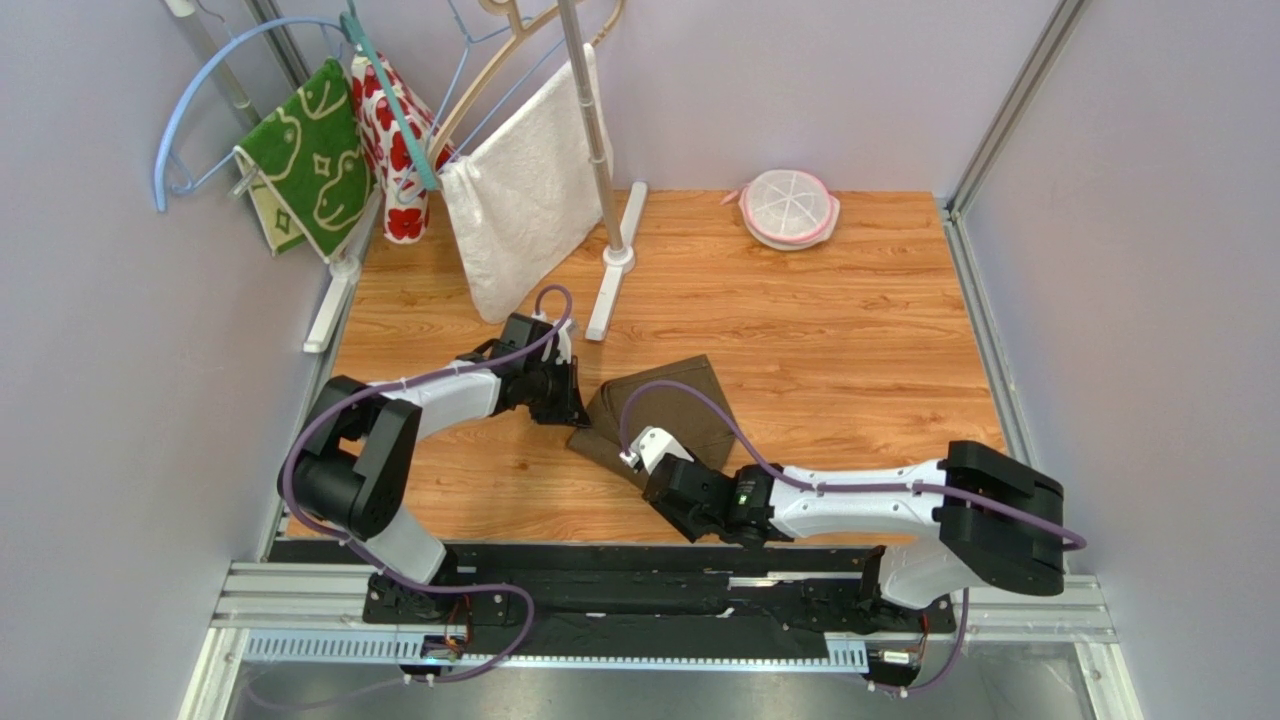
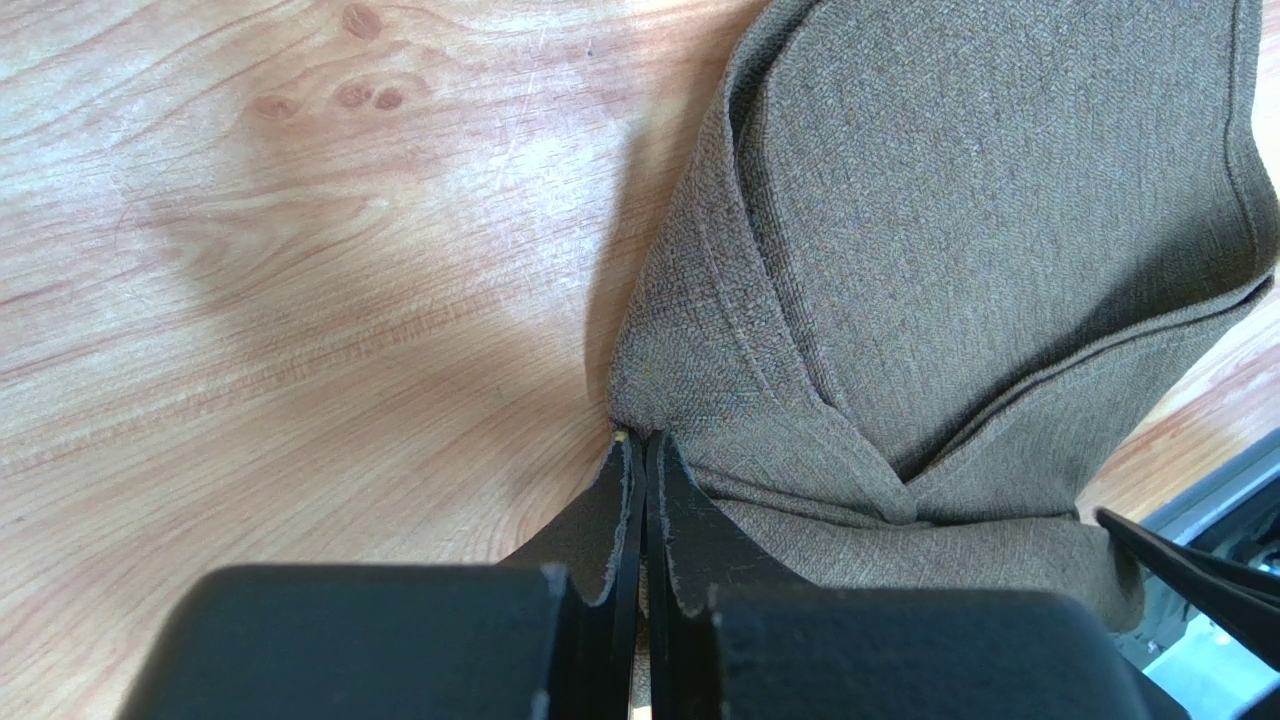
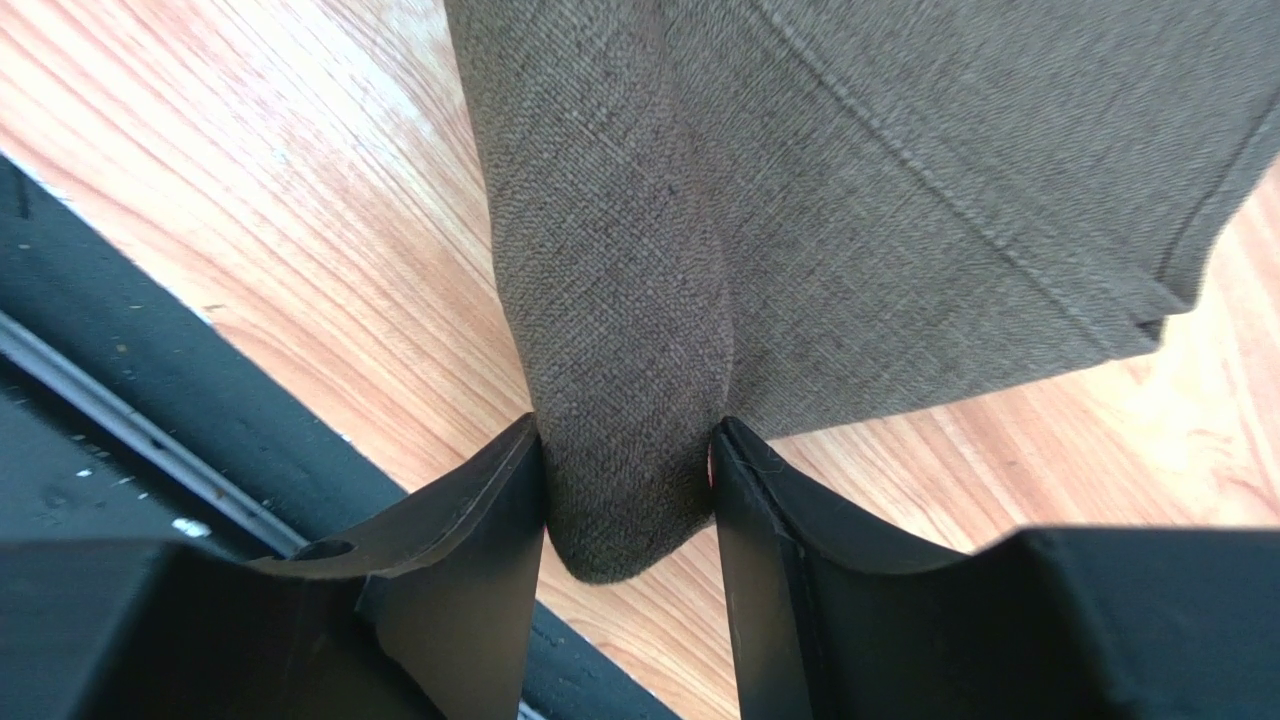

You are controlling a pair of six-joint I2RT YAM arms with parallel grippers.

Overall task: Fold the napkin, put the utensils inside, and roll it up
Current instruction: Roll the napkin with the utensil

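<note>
On table (image 1: 842, 345) | napkin (image 1: 661, 417) fold gripped in right jaws | left jaws closed

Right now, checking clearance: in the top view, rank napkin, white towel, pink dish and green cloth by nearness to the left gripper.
1. napkin, touching the left gripper.
2. white towel, hanging behind.
3. pink dish, far right.
4. green cloth, far left.

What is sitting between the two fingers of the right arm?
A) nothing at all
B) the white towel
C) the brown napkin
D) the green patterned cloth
C: the wrist view shows a bunched fold of the brown napkin filling the gap between the right end effector's fingers.
</note>
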